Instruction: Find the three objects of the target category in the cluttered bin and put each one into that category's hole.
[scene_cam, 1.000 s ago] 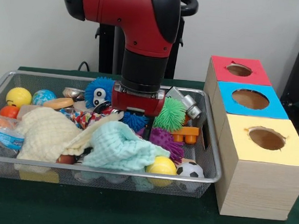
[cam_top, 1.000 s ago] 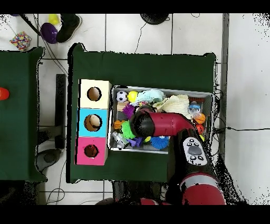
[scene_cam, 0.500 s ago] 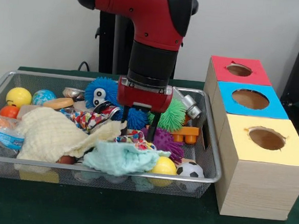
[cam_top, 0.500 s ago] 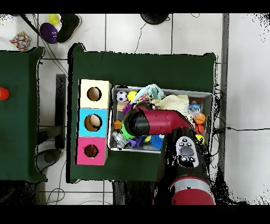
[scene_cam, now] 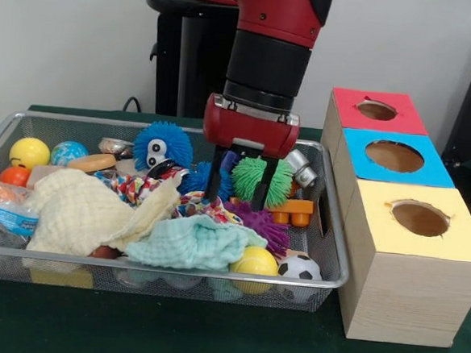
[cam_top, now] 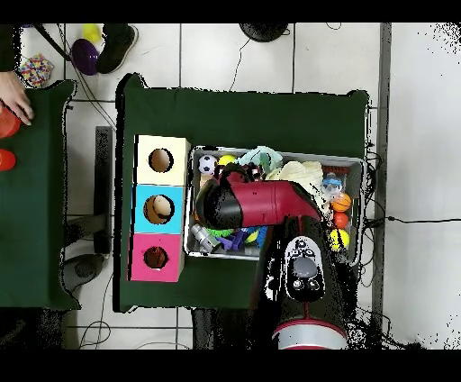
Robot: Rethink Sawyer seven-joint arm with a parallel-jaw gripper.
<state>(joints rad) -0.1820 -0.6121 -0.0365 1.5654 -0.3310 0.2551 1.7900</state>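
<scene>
While cloths cover much of the wire bin (scene_cam: 333, 264), spiky balls show at its right: green one (scene_cam: 257, 178), purple one (scene_cam: 263, 224), blue one (scene_cam: 162, 145). Hand (scene_cam: 238, 203) hangs above them, fingers apart, gripping nothing. Overhead, arm (cam_top: 257, 203) hides the bin's middle. Three-holed box (scene_cam: 393, 228) stands beside the bin.

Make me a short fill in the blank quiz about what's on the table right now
1. The pincer hangs over the wire ____.
2. Of the three boxes, the one nearest the camera in the front view has a ____ top.
3. The soccer ball sits right beside a ____ ball.
4. The pincer holds ____.

Missing words: bin; yellow; yellow; nothing
</scene>
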